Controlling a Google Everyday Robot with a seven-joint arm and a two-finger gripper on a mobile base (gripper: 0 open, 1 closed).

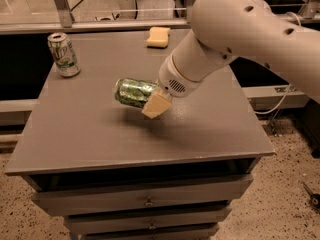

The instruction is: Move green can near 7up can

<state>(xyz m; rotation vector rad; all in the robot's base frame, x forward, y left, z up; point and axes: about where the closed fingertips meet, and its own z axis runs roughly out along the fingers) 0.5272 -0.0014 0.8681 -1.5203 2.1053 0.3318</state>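
Gripper (152,99) grips the green can (132,91) by one end, sideways and clear of the table (100,139), apparently to carry it toward the 7up can (63,54) standing well beyond.

claw (148,102) raised at centre, clasping green can (130,92).

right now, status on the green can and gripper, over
Gripper shut on green can, held sideways above mid table. 7up can upright, far left corner, well apart. Nothing between them; sponge at far edge, off the line.
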